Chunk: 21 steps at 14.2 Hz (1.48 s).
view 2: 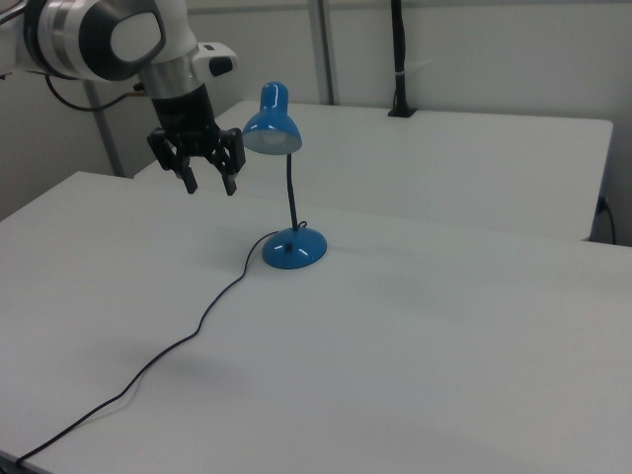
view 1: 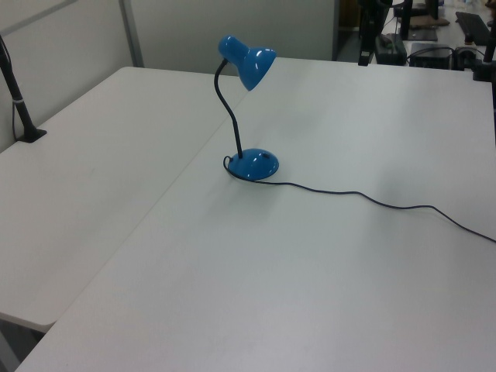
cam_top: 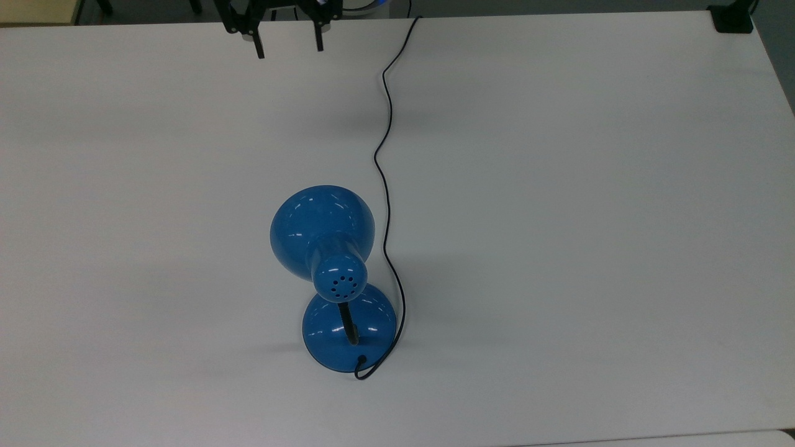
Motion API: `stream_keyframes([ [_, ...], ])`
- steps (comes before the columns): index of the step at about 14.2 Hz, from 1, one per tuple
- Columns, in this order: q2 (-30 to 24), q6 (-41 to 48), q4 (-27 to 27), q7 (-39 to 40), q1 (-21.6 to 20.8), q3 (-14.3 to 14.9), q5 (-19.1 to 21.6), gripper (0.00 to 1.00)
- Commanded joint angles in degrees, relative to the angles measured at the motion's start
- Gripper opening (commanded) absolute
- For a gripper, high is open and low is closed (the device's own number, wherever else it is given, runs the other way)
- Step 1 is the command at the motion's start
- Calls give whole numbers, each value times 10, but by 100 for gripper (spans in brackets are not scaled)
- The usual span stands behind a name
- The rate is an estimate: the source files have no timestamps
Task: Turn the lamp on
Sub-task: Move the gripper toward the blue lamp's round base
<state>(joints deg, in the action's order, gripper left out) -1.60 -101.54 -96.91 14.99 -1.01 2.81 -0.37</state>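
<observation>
- The glossy blue metal desk lamp (cam_top: 323, 233) with dome shade, black gooseneck and round blue base stands on the white table (cam_top: 559, 217), toward the near edge in the top view, left of centre.
- Its thin black cord (cam_top: 384, 155) snakes from the base to the table's far edge in the top view.
- The black two-finger gripper (cam_top: 289, 46) hangs above the far edge, fingers spread apart, holding nothing, well apart from the lamp.
- In the right view the gripper (view 2: 208, 185) hangs left of the shade.
</observation>
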Motion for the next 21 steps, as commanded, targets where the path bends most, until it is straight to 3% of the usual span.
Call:
stream_keyframes([
  [1,10,5,5,22,-2,-3,-41,1],
  [6,38,-36,-2,21,2,-5,-59,0],
  [9,62,-80,-3,21,9,0,-39,0],
  [12,96,-178,-10,21,22,0,9,0],
  [21,211,-428,-43,43,18,-7,5,0],
])
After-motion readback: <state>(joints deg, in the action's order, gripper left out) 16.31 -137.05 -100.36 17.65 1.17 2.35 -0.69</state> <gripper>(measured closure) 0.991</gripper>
